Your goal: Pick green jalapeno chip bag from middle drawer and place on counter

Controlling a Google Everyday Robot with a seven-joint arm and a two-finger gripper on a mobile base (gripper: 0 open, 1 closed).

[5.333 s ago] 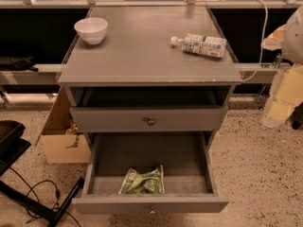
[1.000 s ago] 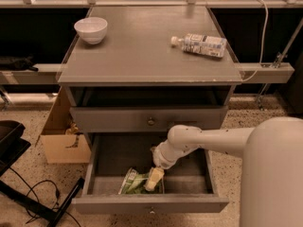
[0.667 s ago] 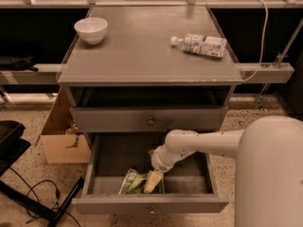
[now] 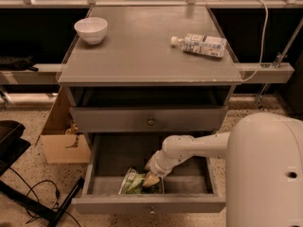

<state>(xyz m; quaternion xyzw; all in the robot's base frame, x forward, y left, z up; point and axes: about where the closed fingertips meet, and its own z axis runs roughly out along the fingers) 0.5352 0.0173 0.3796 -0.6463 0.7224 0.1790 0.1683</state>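
The green jalapeno chip bag [image 4: 133, 182] lies crinkled at the front left of the open middle drawer [image 4: 147, 203]. My white arm reaches down into the drawer from the right, and my gripper [image 4: 152, 179] rests on the bag's right edge, its pale tip touching the foil. The bag's right part is hidden under the gripper. The counter [image 4: 142, 56] is the gray cabinet top above.
A white bowl [image 4: 91, 30] stands at the counter's back left. A clear plastic bottle [image 4: 201, 44] lies on its side at the back right. A cardboard box [image 4: 61, 138] sits on the floor left of the cabinet. A black stand and cable are at the lower left.
My arm came in from the right and reached down into the drawer. Over the last second the gripper has edged slightly left onto the bag. The bag has not moved.
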